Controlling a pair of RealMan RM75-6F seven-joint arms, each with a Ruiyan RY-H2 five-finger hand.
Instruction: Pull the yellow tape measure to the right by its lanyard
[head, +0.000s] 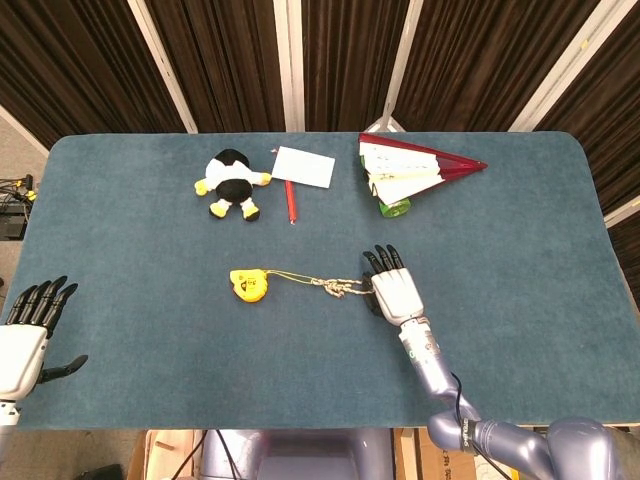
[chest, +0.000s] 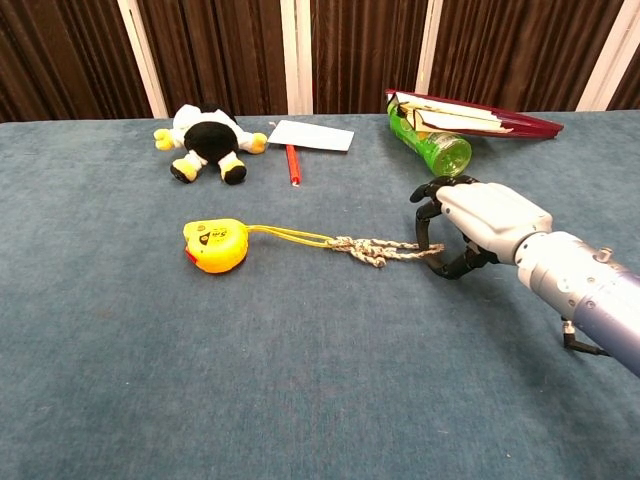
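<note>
Yellow tape measure (chest: 215, 246) sits left of table centre on the blue table (chest: 300, 400), lying flat, lanyard (chest: 340, 243) trailing rightward from it. Thin yellow cord near the case, then a knotted braided bit, then the free end at my right hand (chest: 478, 226). My fingers (chest: 430, 215) are curled down over that free end, thumb tucked underneath, cord end right between them. From the chest view it looks like a loose cage around the cord, touching or nearly so; I cannot tell whether I have a real pinch on it. Head view shows my right hand (head: 396, 291) palm down at the cord's end, no better on the grip. Cord looks fairly straight but not taut, braided part lies on the cloth. My left hand (head: 28, 330) is at the far left table edge, fingers spread, holding nothing, well apart from everything. Progress as I judge it: reach is done, hand is on the lanyard end, grip maybe closing; the pull itself not started, tape measure not dragged. Left to do: secure the cord, draw it right until the slack goes and the case slides. Risk: cord slipping out if grip is loose. Plush toy (chest: 205, 140), white card (chest: 311, 135), red pen (chest: 293, 164), green bottle (chest: 435, 145) and red folder (chest: 480, 115) sit along the back, out of the path.
</note>
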